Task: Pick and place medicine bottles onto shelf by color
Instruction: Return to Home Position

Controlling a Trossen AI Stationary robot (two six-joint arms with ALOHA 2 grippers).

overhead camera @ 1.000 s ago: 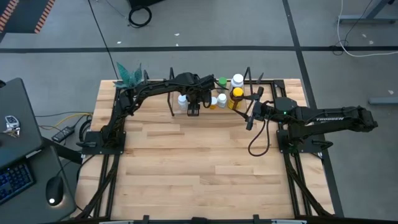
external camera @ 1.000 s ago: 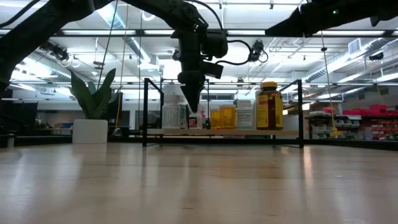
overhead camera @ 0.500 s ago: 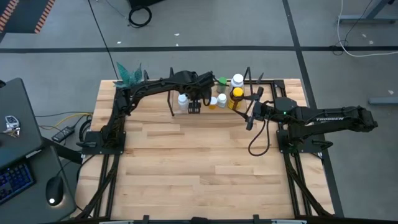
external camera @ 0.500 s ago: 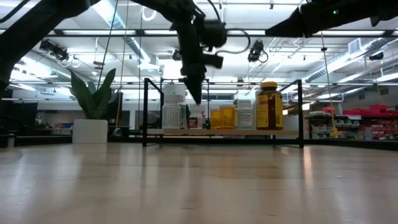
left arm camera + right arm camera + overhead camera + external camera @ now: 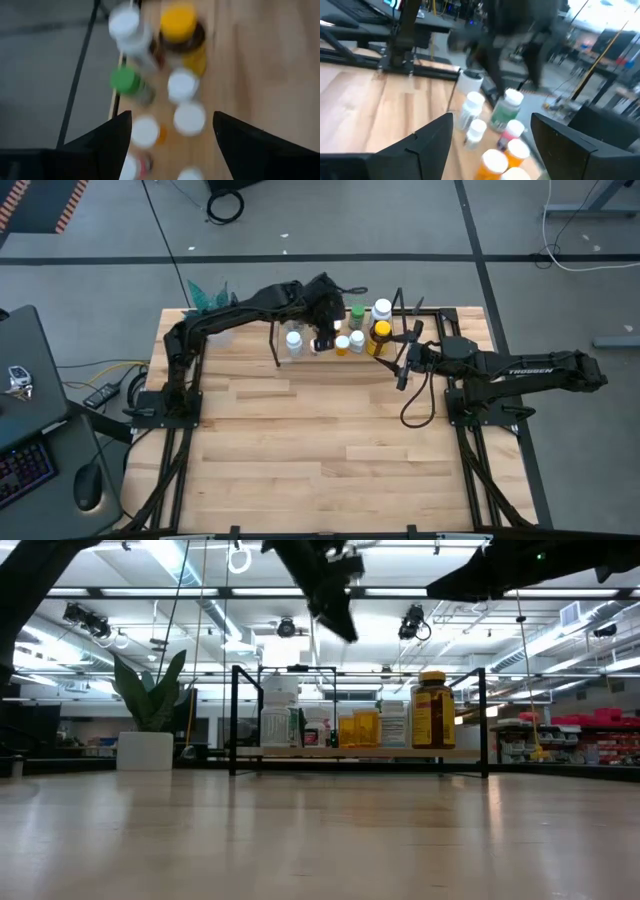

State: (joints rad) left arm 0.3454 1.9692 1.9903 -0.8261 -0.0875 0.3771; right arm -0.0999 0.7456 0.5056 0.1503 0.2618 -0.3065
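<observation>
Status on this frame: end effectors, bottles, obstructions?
Left end effector open, empty, above shelf. Right end effector open, empty, by shelf's right end. Medicine bottles upright on shelf. No obstruction seen.

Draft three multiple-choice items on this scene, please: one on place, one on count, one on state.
1. Where is the large amber bottle with the yellow cap? A. rightmost in the row on the light-wood wire-framed shelf, in the low view. B. on the tabletop. C. on the floor.
2. How many green-capped bottles stand there? A. none. B. one. C. three.
3. How is the left gripper? A. shut on a bottle. B. open and empty above the shelf. C. resting on the tabletop.
A: nothing stands right of it. B: a single green cap shows. B: its fingers stand apart, nothing between; the right gripper waits open nearby.
</observation>
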